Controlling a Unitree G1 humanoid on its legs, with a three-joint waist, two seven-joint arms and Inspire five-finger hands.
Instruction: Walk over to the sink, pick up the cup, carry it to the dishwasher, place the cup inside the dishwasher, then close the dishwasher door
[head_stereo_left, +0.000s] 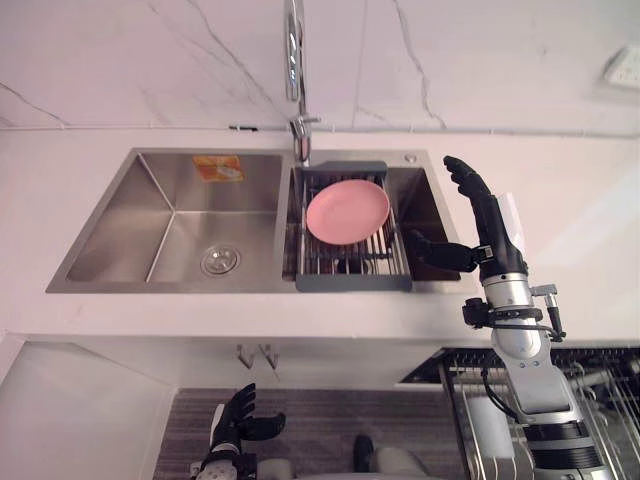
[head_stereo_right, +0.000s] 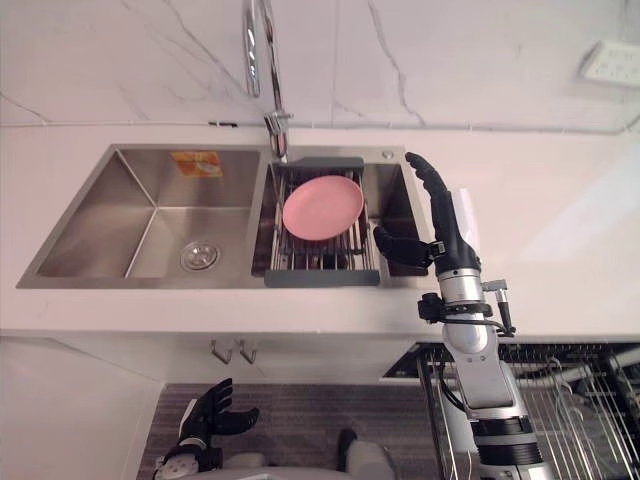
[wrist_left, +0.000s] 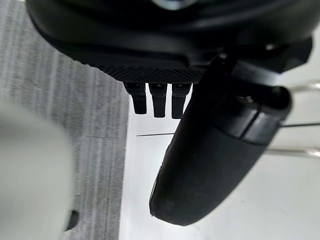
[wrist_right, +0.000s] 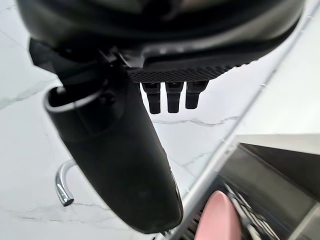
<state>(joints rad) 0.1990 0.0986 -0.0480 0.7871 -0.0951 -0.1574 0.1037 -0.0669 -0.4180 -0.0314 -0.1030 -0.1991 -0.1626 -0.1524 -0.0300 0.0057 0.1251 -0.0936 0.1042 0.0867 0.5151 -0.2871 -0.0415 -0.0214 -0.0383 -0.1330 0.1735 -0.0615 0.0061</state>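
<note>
The right hand (head_stereo_left: 488, 228) stands over the sink's right rim, fingers straight and thumb spread, holding nothing. The left hand (head_stereo_left: 236, 412) hangs low near the floor, fingers loosely bent, empty. A white shape (head_stereo_left: 513, 222) just right of the right hand's fingers is the hand's own shell, not the cup; I cannot tell where the cup is. Once it is found, the hand should turn its palm toward it, close round its middle and lift straight up, clear of the rim. In the sink (head_stereo_left: 110, 225), the left basin is bare but for its drain (head_stereo_left: 220, 261). The right basin holds a rack (head_stereo_left: 352, 283) with a pink plate (head_stereo_left: 347, 212) lying on it. Near right, the dishwasher basket (head_stereo_left: 600, 385) stands pulled out; its contents are unclear.
</note>
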